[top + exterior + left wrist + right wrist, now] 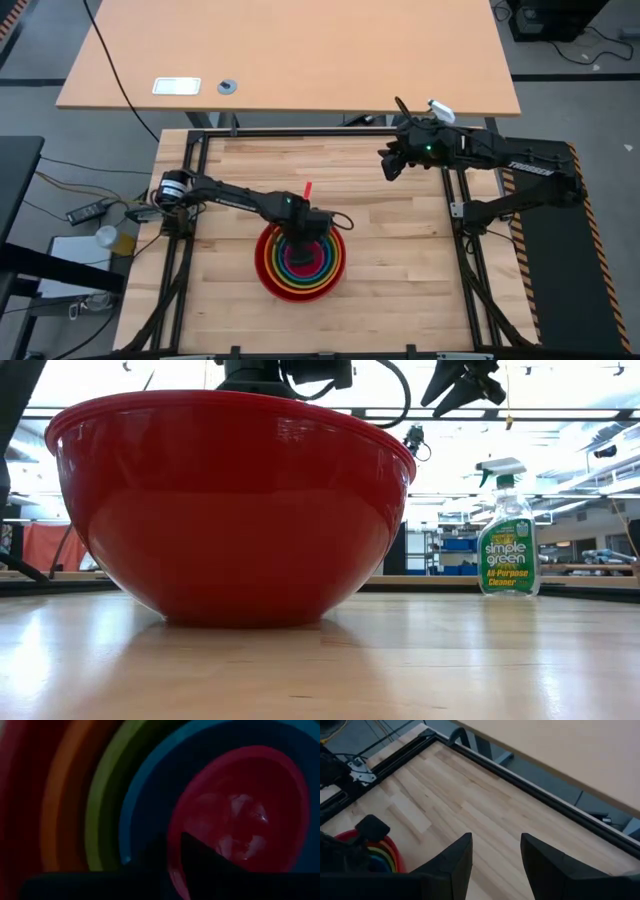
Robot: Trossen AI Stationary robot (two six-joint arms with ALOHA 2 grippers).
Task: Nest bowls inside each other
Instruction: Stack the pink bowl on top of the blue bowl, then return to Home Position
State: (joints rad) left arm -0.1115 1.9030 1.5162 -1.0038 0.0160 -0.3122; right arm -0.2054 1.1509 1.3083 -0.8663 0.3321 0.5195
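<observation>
The bowls stand nested near the table's middle, toward the near edge: red outermost, then orange, lime green, blue and the pink bowl innermost. The red bowl rests by its base on the wood. My left gripper points straight down over the stack's centre, shut on the pink bowl. My right gripper hangs high over the table's far right part, open, with nothing between its fingers. My left gripper has the pink bowl's rim between its two fingers, one finger inside the bowl and one outside. The fingers come from above, pointing down. The pink bowl sits tilted within the blue one; whether it rests there, I cannot tell.
A clear spray bottle with a green label stands beyond the table's right part in the low view. A small red stick sticks up from my left arm near the gripper. Black frame rails border the table. Bare wood lies to the right of the stack.
</observation>
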